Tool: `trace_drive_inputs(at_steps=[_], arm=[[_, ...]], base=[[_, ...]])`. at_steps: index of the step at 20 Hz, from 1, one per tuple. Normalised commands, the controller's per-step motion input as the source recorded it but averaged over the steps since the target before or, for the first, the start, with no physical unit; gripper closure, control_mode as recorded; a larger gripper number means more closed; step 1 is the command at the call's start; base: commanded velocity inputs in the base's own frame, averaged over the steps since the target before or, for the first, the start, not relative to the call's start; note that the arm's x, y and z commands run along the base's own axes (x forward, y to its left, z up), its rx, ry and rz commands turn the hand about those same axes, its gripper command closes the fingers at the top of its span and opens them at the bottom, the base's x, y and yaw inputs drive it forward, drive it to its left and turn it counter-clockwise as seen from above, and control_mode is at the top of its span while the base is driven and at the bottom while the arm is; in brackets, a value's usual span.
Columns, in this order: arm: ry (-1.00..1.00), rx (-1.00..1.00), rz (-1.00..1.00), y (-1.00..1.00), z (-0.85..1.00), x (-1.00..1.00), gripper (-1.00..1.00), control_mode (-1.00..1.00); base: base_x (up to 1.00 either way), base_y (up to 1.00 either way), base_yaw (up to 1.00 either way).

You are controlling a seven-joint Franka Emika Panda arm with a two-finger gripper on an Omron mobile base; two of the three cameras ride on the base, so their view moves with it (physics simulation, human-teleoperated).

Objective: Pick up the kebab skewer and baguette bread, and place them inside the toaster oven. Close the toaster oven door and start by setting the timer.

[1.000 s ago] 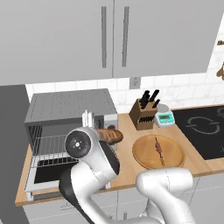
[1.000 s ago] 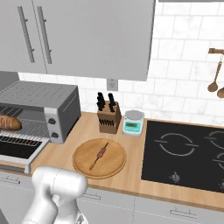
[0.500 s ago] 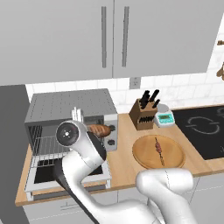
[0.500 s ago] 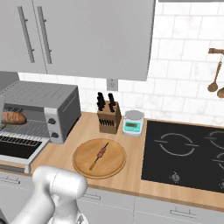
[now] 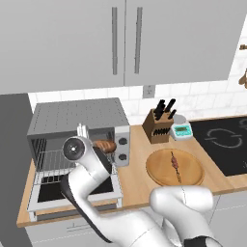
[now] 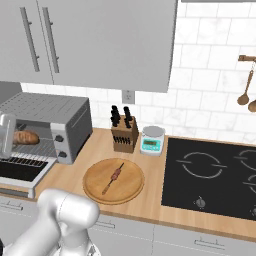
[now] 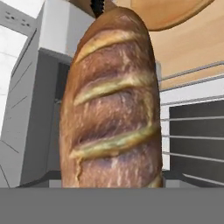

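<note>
The boxy silver-grey toaster oven [image 5: 79, 126] with a perforated top stands at the left end of the wooden counter [image 6: 150, 165]. Its drop-down silver-framed door [image 5: 72, 193] with a dark glass window lies fully lowered in front of the cavity. The short golden-brown baguette bread [image 7: 114, 103] with darker slashed crust sits inside the oven opening, above the wire rack, near the right-hand control panel (seen at [image 5: 105, 145] and [image 6: 25, 137]). The white arm's wrist covers the left part of the loaf in the left base view, and the gripper [image 5: 89, 144] is largely hidden behind that wrist. In the hand view the loaf takes up most of the frame, so the fingertips cannot be made out; the bread appears grasped, since it hangs clear of the rack bars. In the right base view a pale part of the hand is cut by the left edge.

The thin dark kebab skewer [image 6: 114, 176] with reddish-brown meat chunks lies on the round wooden cutting board [image 6: 95, 187], well apart from the oven. Behind the board stand a wooden knife block [image 6: 124, 135] and a small teal-faced kitchen scale [image 6: 152, 140], just beside each other.
</note>
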Motion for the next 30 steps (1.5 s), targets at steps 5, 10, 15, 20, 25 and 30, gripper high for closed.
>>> trace_drive_inputs(at_steps=[5, 10, 15, 20, 25, 30], arm=[[0.05, 0.01, -0.09, 0.49, -0.23, 0.35, 1.0, -1.0], [0.0, 0.03, -0.1, 0.39, -0.01, 0.3, 1.0, -1.0], [0.04, 0.04, -0.07, 0.26, -0.25, 0.06, 1.0, -1.0], [0.0, 0.06, -0.03, 0.0, -0.36, 0.12, 1.0, -1.0], [0.0, 0.05, -0.01, 0.0, -0.13, 0.37, 1.0, -1.0], [0.0, 0.02, 0.0, 0.0, 0.0, 0.22, -1.0, -1.0]], base=[[0.0, 0.0, 0.0], [0.0, 0.0, 0.0], [0.0, 0.0, 0.0], [0.0, 0.0, 0.0], [0.0, 0.0, 0.0], [0.0, 0.0, 0.0]])
